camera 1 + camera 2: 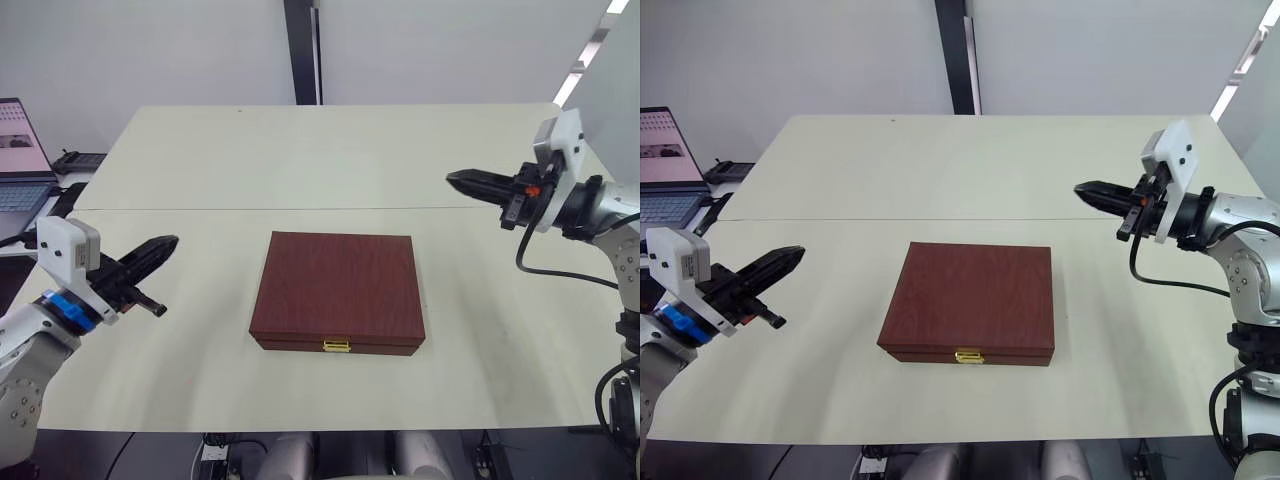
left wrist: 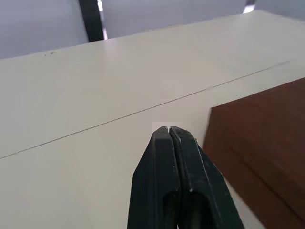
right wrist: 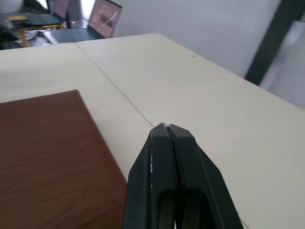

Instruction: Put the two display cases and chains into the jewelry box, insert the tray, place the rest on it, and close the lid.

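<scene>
Box shut on table, both grippers clear of it and empty.

Head views: jewelry box (image 1: pixel 338 290) lies flat mid-table (image 1: pixel 300 160), lid (image 1: pixel 970 288) down, gold clasp (image 1: pixel 336 346) on the near edge; left gripper (image 1: pixel 160 248) hovers well off its left side, right gripper (image 1: pixel 462 181) off the far right corner, a laptop (image 1: pixel 22 155) beyond the table's left end. Left wrist view: jaws pressed together, nothing between, box corner (image 2: pixel 259 138) just ahead. Right wrist view: jaws likewise closed and empty, box top (image 3: pixel 47 148) beside them. Looks rigid, smooth, probably weighty; best purchase likely the lid's front lip by the clasp, not the slick top.
</scene>
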Available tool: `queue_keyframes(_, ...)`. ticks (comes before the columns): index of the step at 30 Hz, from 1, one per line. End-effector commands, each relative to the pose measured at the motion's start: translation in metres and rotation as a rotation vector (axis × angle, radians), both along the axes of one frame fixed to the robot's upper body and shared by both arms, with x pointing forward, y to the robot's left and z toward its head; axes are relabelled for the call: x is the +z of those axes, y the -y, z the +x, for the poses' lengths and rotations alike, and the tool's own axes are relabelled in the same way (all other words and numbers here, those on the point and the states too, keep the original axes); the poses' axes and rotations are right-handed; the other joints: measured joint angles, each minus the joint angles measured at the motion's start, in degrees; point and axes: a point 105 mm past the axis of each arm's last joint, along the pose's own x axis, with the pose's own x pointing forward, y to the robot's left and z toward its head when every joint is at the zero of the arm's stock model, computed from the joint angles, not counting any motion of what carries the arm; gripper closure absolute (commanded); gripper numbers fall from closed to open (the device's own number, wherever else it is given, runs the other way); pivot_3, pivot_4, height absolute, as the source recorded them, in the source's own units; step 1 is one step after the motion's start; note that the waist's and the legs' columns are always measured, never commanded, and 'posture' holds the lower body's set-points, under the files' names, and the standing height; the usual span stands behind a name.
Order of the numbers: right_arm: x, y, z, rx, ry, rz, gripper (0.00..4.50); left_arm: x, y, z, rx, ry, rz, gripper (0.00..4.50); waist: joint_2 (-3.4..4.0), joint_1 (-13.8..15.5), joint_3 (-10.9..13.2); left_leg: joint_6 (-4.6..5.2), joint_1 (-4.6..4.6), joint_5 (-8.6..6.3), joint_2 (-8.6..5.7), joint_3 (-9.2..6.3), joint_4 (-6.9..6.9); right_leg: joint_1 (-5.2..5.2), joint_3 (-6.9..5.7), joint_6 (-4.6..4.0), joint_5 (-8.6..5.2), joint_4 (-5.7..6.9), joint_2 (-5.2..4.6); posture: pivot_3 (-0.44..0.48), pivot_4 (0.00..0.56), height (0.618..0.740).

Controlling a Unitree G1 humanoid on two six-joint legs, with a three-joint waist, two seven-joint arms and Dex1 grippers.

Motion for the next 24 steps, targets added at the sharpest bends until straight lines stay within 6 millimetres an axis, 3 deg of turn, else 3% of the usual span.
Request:
queue_keyframes(1, 0.000, 0.023, -0.004, -0.139, 0.097, -0.040, 4.48, -0.007, -0.013, 0.017, 0.114, 0.004, 0.062, 4.50, -0.01, 0.0, 0.0, 0.00, 0.00, 0.00, 0.01, 0.00, 0.00, 0.00, 0.00, 0.00, 0.00, 0.00, 0.00, 0.000, 0.150, 0.740)
queue_keyframes(7, -0.032, 0.063, -0.002, -0.381, 0.170, -0.099, 4.48, -0.034, -0.029, 0.029, 0.209, -0.026, 0.131, 4.50, -0.01, -0.4, 0.0, -0.01, 0.02, 0.00, 0.00, 0.09, 0.01, -0.04, 0.08, 0.02, 0.01, 0.05, -0.03, 0.000, 0.150, 0.740)
queue_keyframes(13, -0.061, 0.093, 0.000, -0.591, 0.221, -0.118, 4.48, -0.044, -0.054, 0.036, 0.345, -0.005, 0.135, 4.50, -0.01, -0.3, 0.0, -0.02, 0.09, 0.01, -0.01, 0.12, 0.03, -0.03, 0.11, 0.02, 0.01, 0.12, 0.01, 0.000, 0.150, 0.740)
queue_keyframes(17, -0.077, 0.100, -0.001, -0.641, 0.211, -0.118, 4.48, -0.054, -0.058, 0.036, 0.365, -0.012, 0.162, 4.50, -0.01, -0.3, 0.0, -0.02, 0.09, 0.01, 0.00, 0.11, 0.02, -0.02, 0.11, 0.02, 0.01, 0.11, -0.02, 0.000, 0.150, 0.740)
queue_keyframes(24, -0.080, 0.100, 0.000, -0.644, 0.209, -0.105, 4.48, -0.057, -0.058, 0.033, 0.371, -0.006, 0.127, 4.50, -0.01, -0.3, 0.0, -0.02, 0.12, 0.01, 0.01, 0.11, 0.03, 0.00, 0.12, 0.03, 0.02, 0.13, -0.01, 0.000, 0.150, 0.740)
